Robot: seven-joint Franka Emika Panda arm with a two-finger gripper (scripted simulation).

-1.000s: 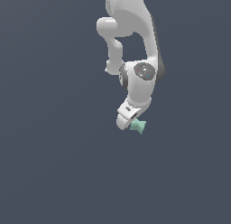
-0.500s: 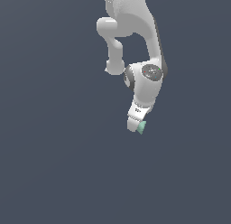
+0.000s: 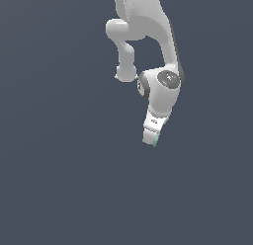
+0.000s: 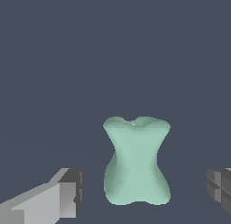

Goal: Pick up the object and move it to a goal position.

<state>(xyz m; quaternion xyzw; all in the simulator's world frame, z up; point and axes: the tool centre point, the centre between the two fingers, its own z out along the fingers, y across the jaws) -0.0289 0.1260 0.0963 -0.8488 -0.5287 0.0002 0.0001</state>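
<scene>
The object (image 4: 136, 164) is a small mint-green spool-shaped piece pinched at the middle. In the wrist view it stands between my two fingertips (image 4: 72, 191), with a clear gap on each side. My gripper (image 4: 146, 189) is open around it and does not touch it. In the exterior view the white gripper (image 3: 150, 138) points down over the object (image 3: 156, 139), which shows only as a thin green sliver at the gripper's tip.
The white arm (image 3: 148, 46) reaches down from the top of the exterior view. The ground is a plain dark grey-blue surface (image 3: 59, 180).
The gripper has swung toward the exterior view's right and come down over the object. The object stood in plain view beside the gripper and is now nearly hidden behind it.
</scene>
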